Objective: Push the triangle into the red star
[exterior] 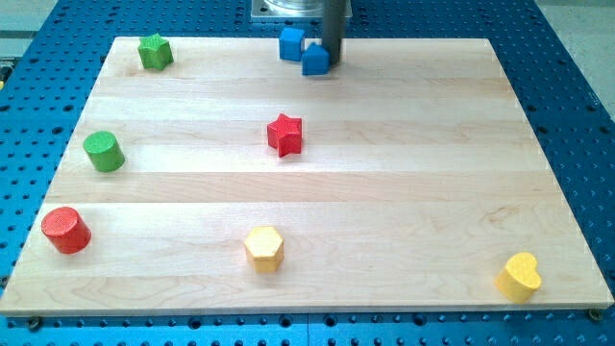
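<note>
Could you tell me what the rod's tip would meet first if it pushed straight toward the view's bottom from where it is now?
Probably the blue triangle, which sits right against my tip on the view's left. Farther down that line stands the red star, slightly to the view's left. Depth is hard to judge here.

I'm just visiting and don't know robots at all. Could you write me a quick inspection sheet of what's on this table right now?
Surface: pale wooden board lying on a blue perforated table.
Job's things: blue triangle at the view's top edge; red star below it near the board's middle, well apart from it.
Clutter: blue block touching the triangle, green star, green cylinder, red cylinder, yellow hexagon, yellow heart.
Grippers: none fitted; my tip sits right against the triangle, on its side toward the view's right.
Cables: nothing seen.
Surroundings: a metal mount at the view's top.
</note>
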Available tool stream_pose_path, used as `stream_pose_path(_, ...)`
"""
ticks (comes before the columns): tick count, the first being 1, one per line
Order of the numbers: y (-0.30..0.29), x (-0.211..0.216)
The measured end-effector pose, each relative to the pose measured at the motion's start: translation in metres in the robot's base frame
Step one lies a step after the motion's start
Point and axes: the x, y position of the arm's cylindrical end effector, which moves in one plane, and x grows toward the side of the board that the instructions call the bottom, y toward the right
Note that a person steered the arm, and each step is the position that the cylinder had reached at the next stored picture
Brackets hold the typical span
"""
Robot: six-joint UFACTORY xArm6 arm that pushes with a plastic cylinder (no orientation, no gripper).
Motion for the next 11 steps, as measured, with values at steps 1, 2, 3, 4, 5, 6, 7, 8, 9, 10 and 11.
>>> stream_pose_path(1,-0.060,0.046)
stream_pose_path(2,-0.101,0.104)
stream_pose_path(3,-0.159,0.093)
stream_pose_path(4,-0.196,0.128)
stream_pose_path(5,-0.172,0.126)
stream_pose_path(6,-0.158,0.124)
stream_pose_path(7,-0.126,0.124)
stream_pose_path(8,-0.101,0.131)
stream_pose_path(9,-0.066,0.140)
stream_pose_path(10,-0.151,0.102)
stream_pose_path(11,-0.176,0.042)
